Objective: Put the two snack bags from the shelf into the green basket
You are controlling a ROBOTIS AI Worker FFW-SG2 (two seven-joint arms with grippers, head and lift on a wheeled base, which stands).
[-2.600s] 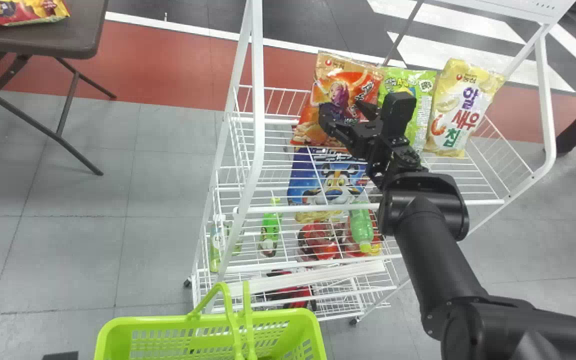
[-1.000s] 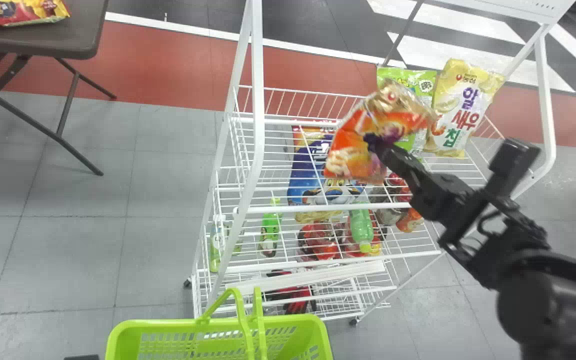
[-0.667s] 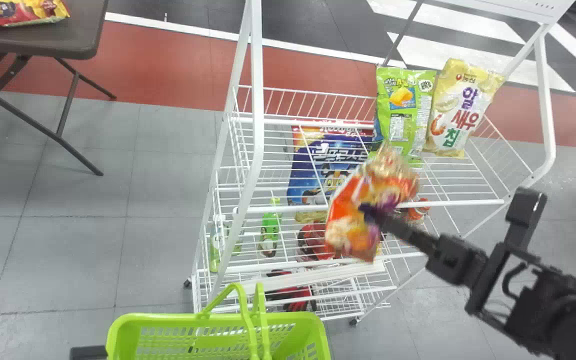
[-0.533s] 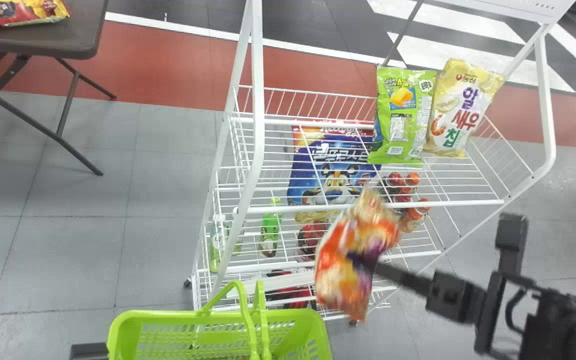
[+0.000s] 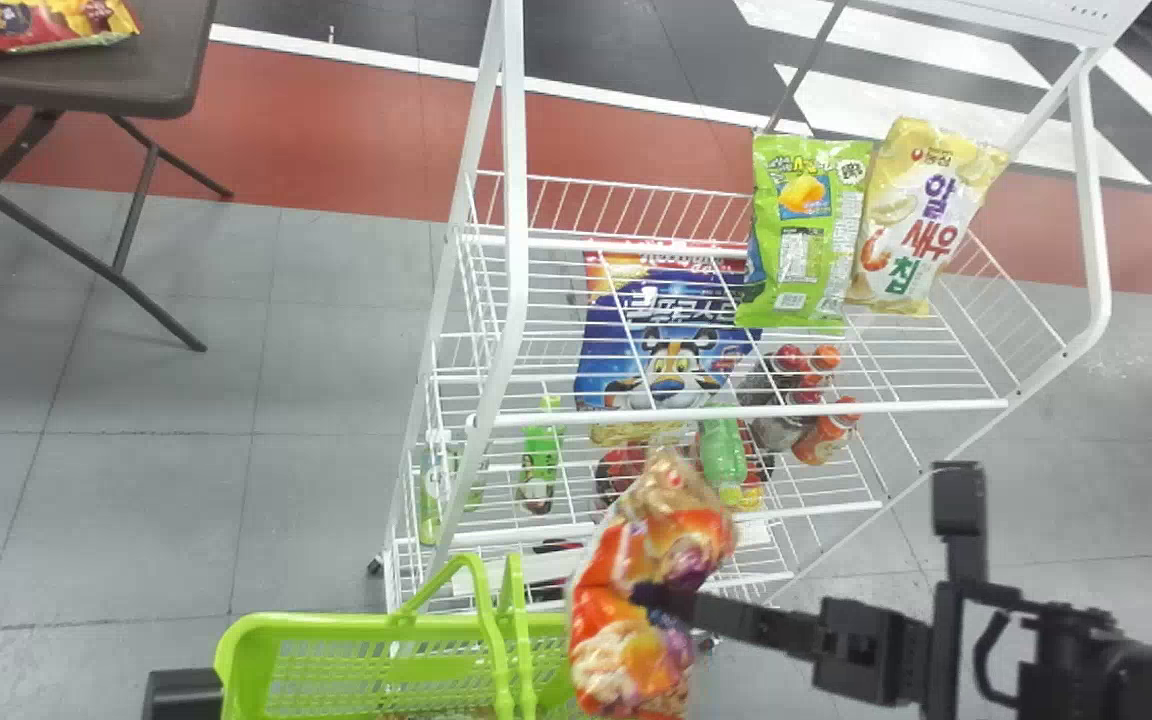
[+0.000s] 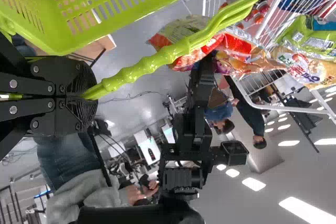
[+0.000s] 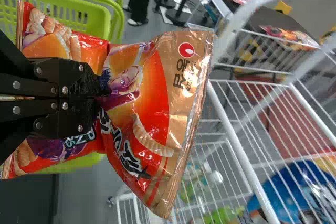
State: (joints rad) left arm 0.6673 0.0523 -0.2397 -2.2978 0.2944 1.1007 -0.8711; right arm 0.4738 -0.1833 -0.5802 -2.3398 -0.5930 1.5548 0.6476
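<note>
Right gripper [image 7: 102,93] has the orange bag [image 7: 152,98] pinched, so I'd clear the handles [image 5: 493,625] before lowering it into the basket [image 5: 316,622].

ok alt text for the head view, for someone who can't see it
The robot's right gripper holds an orange snack bag at the right end of a green basket. Beyond, a green bag and a yellow bag sit on a white wire rack.
</note>
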